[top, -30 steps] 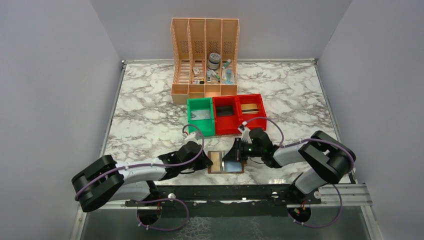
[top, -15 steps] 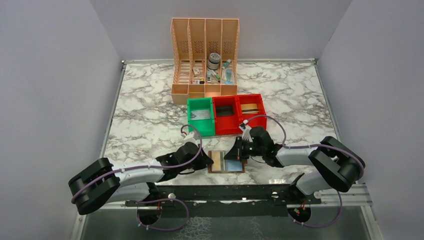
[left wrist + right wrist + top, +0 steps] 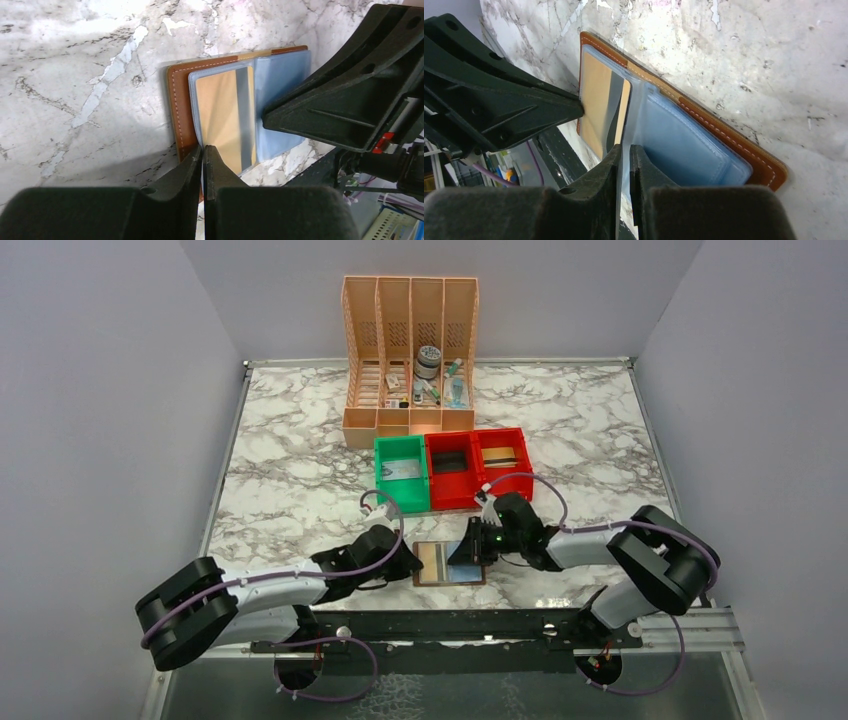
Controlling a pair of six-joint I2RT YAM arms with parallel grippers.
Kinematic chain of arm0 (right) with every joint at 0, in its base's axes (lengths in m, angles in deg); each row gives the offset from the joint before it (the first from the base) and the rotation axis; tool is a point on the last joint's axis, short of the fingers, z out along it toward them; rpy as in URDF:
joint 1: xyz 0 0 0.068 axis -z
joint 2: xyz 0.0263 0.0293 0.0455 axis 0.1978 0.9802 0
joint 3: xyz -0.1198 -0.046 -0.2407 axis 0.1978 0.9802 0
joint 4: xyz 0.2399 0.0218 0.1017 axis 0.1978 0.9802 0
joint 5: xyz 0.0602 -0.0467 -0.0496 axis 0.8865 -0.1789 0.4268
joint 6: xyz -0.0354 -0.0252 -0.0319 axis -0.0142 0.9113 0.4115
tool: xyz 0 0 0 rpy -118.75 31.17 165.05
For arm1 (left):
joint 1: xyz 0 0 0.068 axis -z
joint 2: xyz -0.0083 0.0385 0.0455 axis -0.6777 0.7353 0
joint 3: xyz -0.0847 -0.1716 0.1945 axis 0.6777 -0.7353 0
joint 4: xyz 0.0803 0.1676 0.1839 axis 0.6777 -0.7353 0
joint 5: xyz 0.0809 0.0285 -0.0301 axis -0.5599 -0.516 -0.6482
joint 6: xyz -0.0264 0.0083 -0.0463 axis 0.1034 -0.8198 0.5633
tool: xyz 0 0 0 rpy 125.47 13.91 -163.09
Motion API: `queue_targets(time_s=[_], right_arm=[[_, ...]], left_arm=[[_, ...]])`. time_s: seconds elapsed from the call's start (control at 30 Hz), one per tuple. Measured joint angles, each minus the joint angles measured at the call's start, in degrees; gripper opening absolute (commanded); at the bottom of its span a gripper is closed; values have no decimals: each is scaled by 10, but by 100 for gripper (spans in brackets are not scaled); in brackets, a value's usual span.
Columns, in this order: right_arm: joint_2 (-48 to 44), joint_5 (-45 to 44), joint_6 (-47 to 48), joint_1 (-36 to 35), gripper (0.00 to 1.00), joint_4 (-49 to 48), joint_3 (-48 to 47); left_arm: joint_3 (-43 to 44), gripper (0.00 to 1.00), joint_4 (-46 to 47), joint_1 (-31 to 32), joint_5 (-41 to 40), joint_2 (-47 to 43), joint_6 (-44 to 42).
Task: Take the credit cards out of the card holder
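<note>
Card holder point(image 3: 449, 564) lay open on the marble table point(image 3: 300, 460) near its front edge, between the two arms, with a tan card point(image 3: 220, 115) tucked in its clear sleeve point(image 3: 674, 142). Left tool point(image 3: 203, 150) was pinched nearly closed on the holder's edge beside that card. The right tool point(image 3: 625, 147) was slightly open at the holder's sleeve at mid-fold.

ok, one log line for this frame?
card holder: open flat | tan card: not yet out, in clear sleeve | left gripper: shut at holder edge | right gripper: slightly open at clear sleeve
</note>
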Motion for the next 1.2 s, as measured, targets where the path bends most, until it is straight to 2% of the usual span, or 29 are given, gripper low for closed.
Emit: queue_targets(time_s=[0.17, 0.37, 0.63, 0.8, 0.97, 1.2], right_arm=[[17, 0, 0, -4, 16, 1, -16], [31, 1, -2, -6, 18, -2, -27], [47, 25, -19, 1, 18, -48, -16], [53, 29, -50, 4, 11, -97, 5], [54, 24, -62, 4, 1, -102, 8], [45, 17, -64, 4, 1, -91, 8]], left_arm=[[12, 15, -19, 0, 1, 14, -20], [46, 0, -35, 0, 3, 50, -49], [73, 0, -53, 6, -7, 80, -66], [80, 0, -59, 14, -23, 85, -65], [66, 0, -40, 16, -29, 78, -46], [44, 0, -13, 19, -39, 63, -16]])
